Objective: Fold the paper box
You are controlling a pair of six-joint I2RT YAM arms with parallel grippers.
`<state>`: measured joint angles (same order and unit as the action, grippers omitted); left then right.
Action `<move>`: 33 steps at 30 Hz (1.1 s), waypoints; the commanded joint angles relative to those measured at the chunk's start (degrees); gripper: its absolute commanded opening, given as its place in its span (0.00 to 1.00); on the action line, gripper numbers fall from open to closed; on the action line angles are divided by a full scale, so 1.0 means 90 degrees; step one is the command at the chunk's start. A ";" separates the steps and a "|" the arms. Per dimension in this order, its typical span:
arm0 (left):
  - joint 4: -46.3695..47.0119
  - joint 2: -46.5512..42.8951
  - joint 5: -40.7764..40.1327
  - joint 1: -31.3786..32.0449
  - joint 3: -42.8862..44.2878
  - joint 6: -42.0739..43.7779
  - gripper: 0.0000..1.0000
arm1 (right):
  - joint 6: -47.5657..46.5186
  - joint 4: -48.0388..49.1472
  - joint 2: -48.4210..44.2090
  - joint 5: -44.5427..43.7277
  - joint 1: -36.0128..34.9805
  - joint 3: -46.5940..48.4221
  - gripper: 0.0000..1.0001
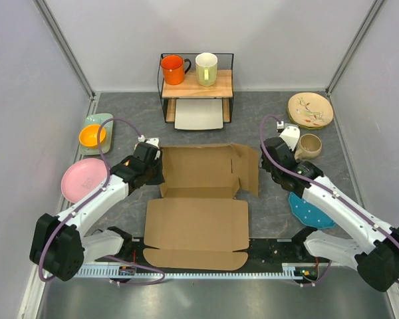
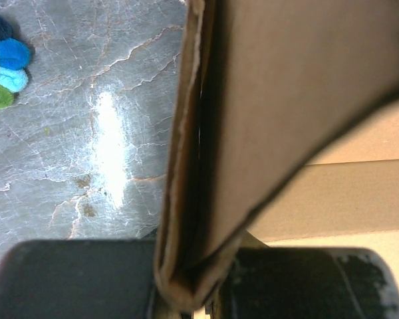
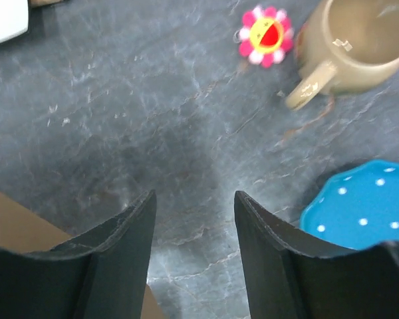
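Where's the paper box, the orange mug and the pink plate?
paper box (image 1: pixel 196 222), top view, on its big flat near panel
orange mug (image 1: pixel 173 74), top view, on its side wall
pink plate (image 1: pixel 81 179), top view, on its middle

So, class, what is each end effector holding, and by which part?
Left end effector pinches a folded left-side flap of the brown cardboard box; right end effector holds nothing.
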<state>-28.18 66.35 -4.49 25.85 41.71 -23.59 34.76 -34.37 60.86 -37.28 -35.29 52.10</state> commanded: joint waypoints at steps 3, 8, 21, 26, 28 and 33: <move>0.0212 -0.0233 -0.0028 0.0019 -0.0016 0.0161 0.02 | -0.0210 0.1704 -0.0277 0.2029 0.0151 -0.0884 0.61; 0.0212 -0.0214 -0.0019 0.0019 0.0013 0.0170 0.02 | -0.0347 0.2646 -0.0785 0.3526 0.0132 -0.1276 0.68; 0.0241 -0.0077 0.0011 0.0019 0.0072 0.0200 0.02 | -0.0971 0.2803 -0.0269 0.4064 0.0073 -0.0994 0.85; 0.0251 -0.0038 0.0050 0.0019 0.0131 0.0180 0.02 | -0.1128 0.3067 0.0024 0.4122 -0.0063 -0.0653 0.87; 0.0241 -0.0028 0.0098 0.0019 0.0160 0.0170 0.02 | -0.1225 0.3086 0.0249 0.4054 -0.0219 -0.0545 0.89; 0.0241 -0.0018 0.0128 0.0019 0.0228 0.0200 0.02 | -0.1353 0.3135 0.0591 0.3839 -0.0483 -0.0349 0.90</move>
<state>-28.21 66.08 -5.67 25.74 41.54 -23.09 24.47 -9.78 64.38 -1.87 -37.89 45.95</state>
